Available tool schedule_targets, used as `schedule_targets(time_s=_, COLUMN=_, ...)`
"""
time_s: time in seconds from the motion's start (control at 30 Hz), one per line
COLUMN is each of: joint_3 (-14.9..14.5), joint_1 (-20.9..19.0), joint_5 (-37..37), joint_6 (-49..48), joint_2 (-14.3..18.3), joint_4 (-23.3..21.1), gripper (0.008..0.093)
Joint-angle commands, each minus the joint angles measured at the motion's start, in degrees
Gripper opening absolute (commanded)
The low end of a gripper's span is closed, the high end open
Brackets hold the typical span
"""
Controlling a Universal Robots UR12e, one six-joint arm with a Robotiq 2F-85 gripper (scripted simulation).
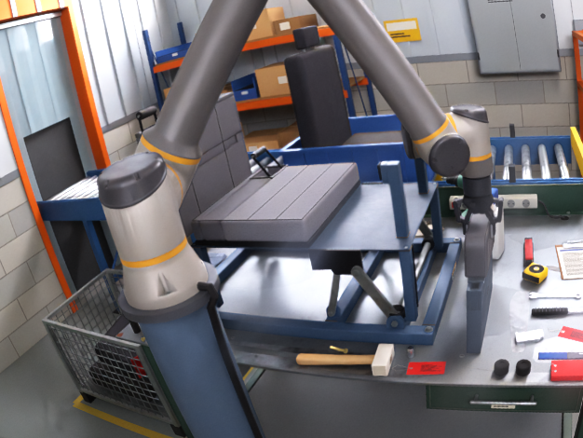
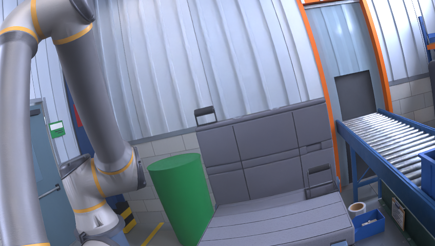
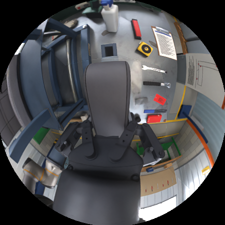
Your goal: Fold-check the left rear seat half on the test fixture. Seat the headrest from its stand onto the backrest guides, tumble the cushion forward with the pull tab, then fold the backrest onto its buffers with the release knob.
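Note:
The grey headrest stands upright on its blue stand at the right of the seat fixture, and it is gripped at its top by my gripper, seen from the wrist camera as well. The headrest fills the middle of that view. The grey cushion lies flat on the blue fixture, with its black pull tab standing at the rear. The backrest stands upright behind the cushion, with a black loop at its top corner.
The fixture's blue post rises just left of the headrest. A white bottle, tape measure, wrench, tags and clipboard lie on the bench to the right. A mallet lies at the front edge. A green drum stands beside the seat.

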State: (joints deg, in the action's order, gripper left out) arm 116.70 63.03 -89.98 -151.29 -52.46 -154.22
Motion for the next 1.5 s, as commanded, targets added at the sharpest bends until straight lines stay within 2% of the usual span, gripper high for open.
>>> schedule_targets(time_s=0.0, joint_3=-0.14, joint_1=0.05, joint_5=-0.08, joint_6=0.0, joint_2=0.09, joint_4=-0.17, gripper=0.0195)
schedule_targets(time_s=0.2, joint_3=-0.16, joint_1=0.06, joint_5=-0.1, joint_6=0.0, joint_2=0.12, joint_4=-0.19, gripper=0.008)
schedule_targets(time_s=1.47, joint_3=-0.18, joint_1=0.04, joint_5=-0.07, joint_6=0.02, joint_2=-1.28, joint_4=0.89, gripper=0.008)
